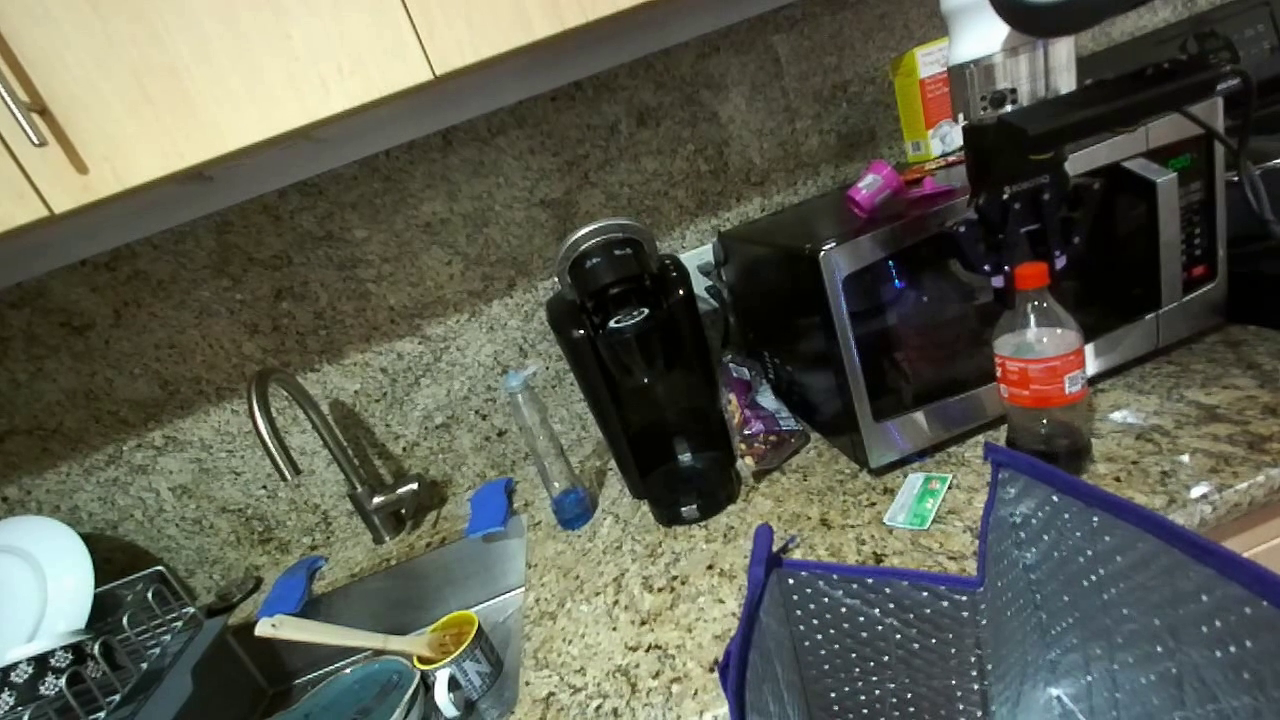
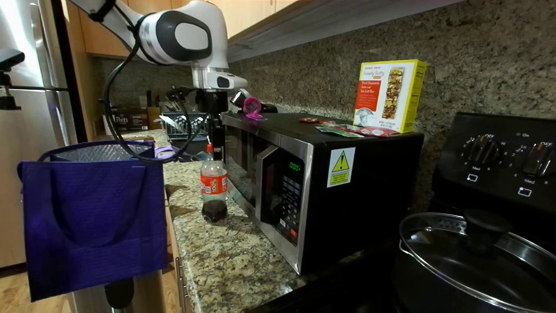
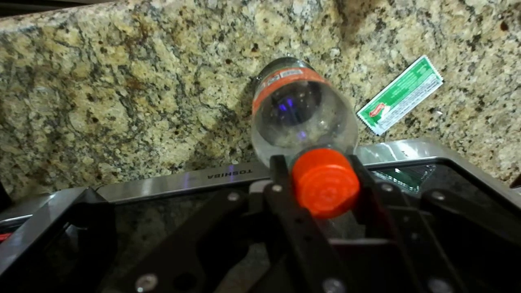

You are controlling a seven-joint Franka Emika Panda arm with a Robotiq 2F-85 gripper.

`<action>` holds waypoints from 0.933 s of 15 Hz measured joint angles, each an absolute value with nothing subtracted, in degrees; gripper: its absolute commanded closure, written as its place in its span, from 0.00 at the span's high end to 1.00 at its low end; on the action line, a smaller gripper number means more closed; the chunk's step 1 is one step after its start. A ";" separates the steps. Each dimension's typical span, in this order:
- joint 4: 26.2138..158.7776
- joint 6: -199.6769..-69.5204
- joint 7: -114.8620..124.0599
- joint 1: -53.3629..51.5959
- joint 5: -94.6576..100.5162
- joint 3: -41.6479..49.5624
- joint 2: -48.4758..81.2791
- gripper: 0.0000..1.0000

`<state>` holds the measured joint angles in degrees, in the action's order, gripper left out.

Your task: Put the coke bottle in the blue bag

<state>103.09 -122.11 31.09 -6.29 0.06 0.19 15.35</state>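
The coke bottle [image 1: 1040, 380] stands upright on the counter just in front of the microwave, and it also shows in an exterior view [image 2: 213, 184]. In the wrist view its red cap [image 3: 325, 183] sits between the fingers of my gripper [image 3: 317, 167], which lie close against both sides. My gripper [image 2: 218, 152] points down over the bottle and its near finger hides part of the cap. The blue bag [image 2: 93, 217] stands open beside the counter, left of the bottle. Its grey quilted inside [image 1: 1130, 600] shows in an exterior view; its floor is hidden.
The microwave [image 1: 930, 330] is right behind the bottle, with a yellow box [image 2: 386, 95] and a pink cup [image 2: 252, 105] on top. A green packet [image 3: 401, 95] lies near the bottle. A black coffee maker [image 1: 645, 380] stands farther along. A pot [image 2: 478, 261] is on the stove.
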 measured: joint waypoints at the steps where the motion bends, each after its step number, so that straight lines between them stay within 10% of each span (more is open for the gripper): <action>1: 103.09 -122.11 30.63 -6.37 0.07 -0.03 15.02 0.12; 14: 104.86 -105.87 16.48 -13.33 2.87 -10.32 -2.74 0.12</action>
<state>104.86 -105.87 16.48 -13.33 2.87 -10.32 -2.74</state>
